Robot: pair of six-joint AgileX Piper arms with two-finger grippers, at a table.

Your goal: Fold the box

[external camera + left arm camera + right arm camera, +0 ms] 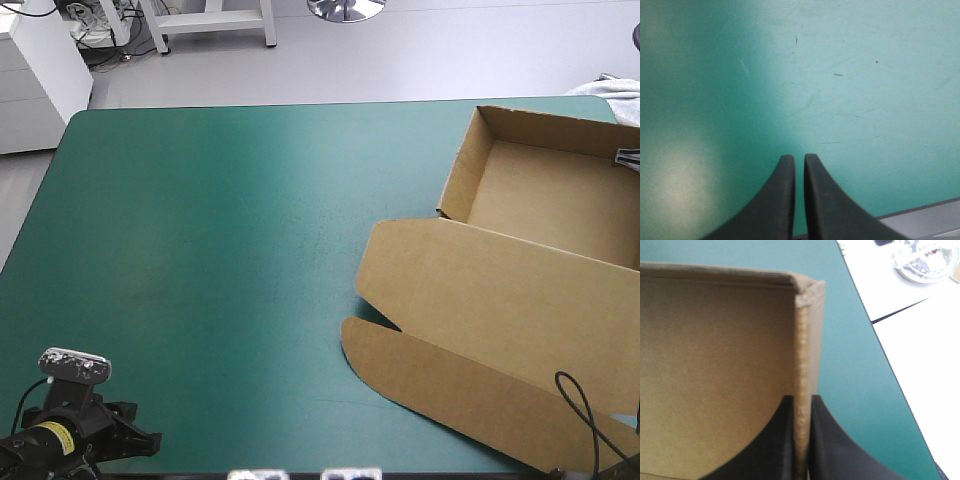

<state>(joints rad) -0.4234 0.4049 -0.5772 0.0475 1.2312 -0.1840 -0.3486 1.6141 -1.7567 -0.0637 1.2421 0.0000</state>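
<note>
- My right hand (801, 405), nearest the lens: the two black fingers are pinched almost together on an upright wall (804, 355) of the box (545, 195), with the board's edge showing between them.
- The grip sits on the wall's rim, short of a corner (807, 287) of the tray that lies just ahead of the fingers. Outside that wall runs a strip of teal-green cover, then the counter's edge.
- My left hand (799, 160): fingers drawn in to a narrow slit, holding nothing. It is over bare cover near the counter's (220, 220) near-left corner, well apart from the box.
- Position of the box: on the counter's right side. Its open tray is toward the far-right corner with walls raised, and the lid (500, 290) lies flat toward me. The lid's rounded front flap (440, 385) reaches close to the near edge.
- Handling, as I judge it: brown board of this kind is light and stiff, and should bend readily only along its scored creases. Being so light, the whole box may slide or tip on the cover if one wall is pulled sideways.
- Where to take hold, as I judge it: the tucked wall looks doubled, so its rim gives a firm pinch, firmest near a corner. The flat lid offers only its free edges, and pinching mid-panel would risk a stray crease.
</note>
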